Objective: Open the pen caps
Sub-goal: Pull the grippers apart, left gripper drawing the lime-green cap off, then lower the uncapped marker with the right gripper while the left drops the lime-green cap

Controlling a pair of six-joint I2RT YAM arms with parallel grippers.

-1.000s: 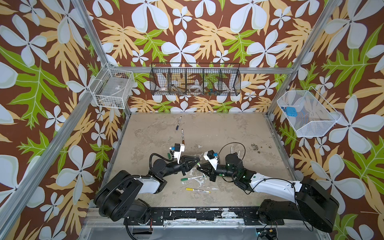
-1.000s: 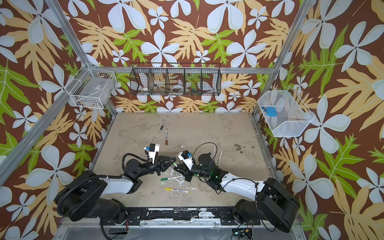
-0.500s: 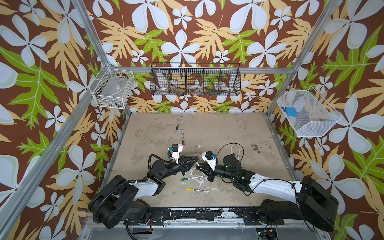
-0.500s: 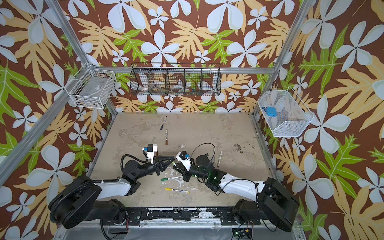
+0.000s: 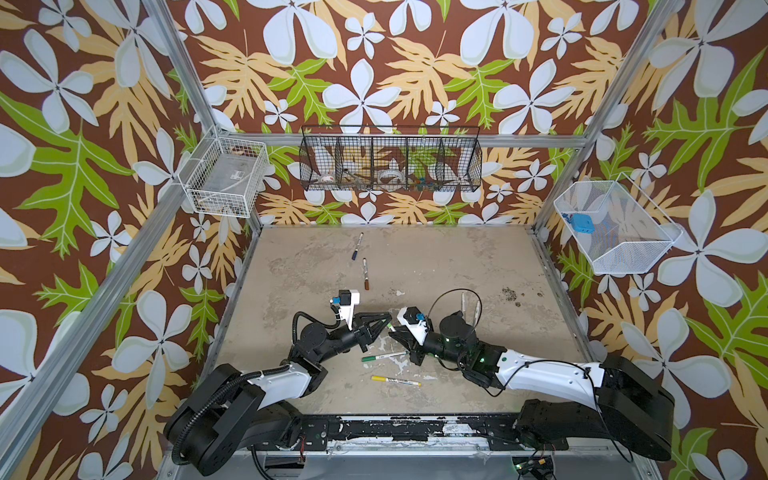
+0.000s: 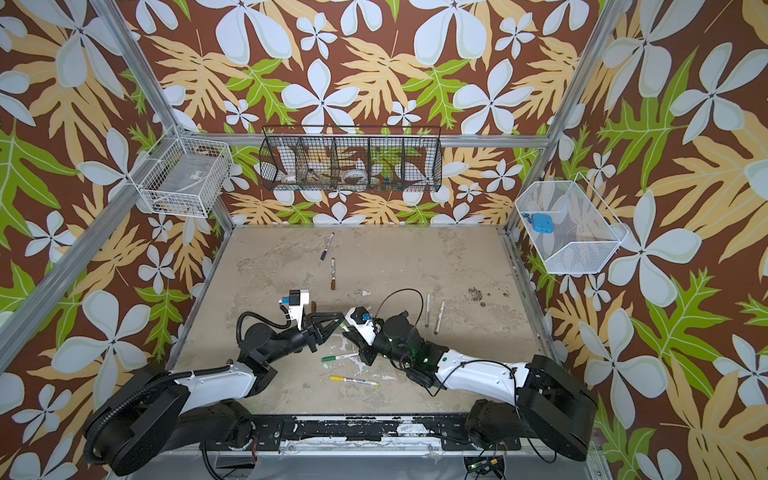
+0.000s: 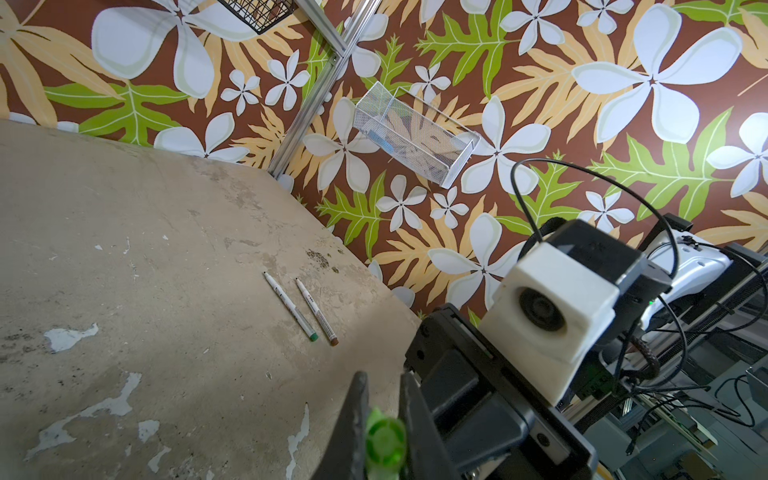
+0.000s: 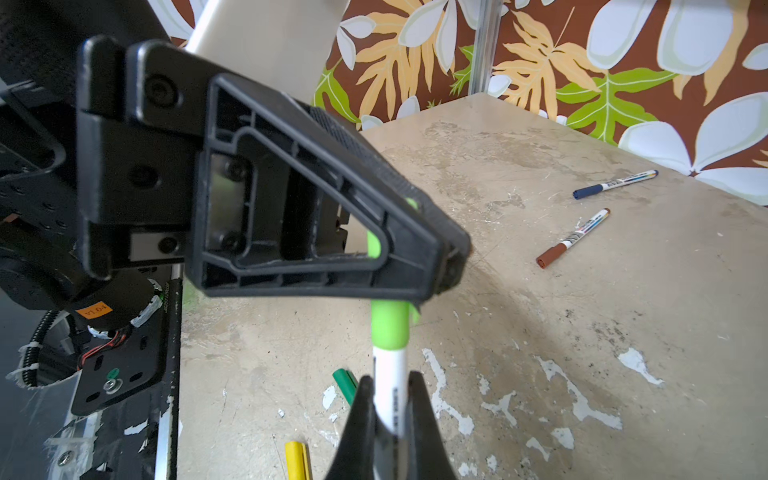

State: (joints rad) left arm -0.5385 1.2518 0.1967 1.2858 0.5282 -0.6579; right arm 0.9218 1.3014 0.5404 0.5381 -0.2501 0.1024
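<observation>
While the light green cap [image 8: 389,328] is pinched by the left gripper [image 5: 386,321] and the white barrel [image 8: 386,409] is clamped by the right gripper [image 8: 388,384], both are held above the table [image 5: 436,266]; the cap is not yet off; a straight pull apart is judged needed next.

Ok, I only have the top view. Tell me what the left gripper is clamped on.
Observer: Left wrist view shows the left gripper shut on a light green cap.
Operator: Now give me the right gripper's hold.
Observer: Right wrist view: the right gripper is shut on the white barrel, near that cap.
Operator: Report whether the cap is off.
Observer: Not yet; the cap's rim meets the barrel, no nib showing.
</observation>
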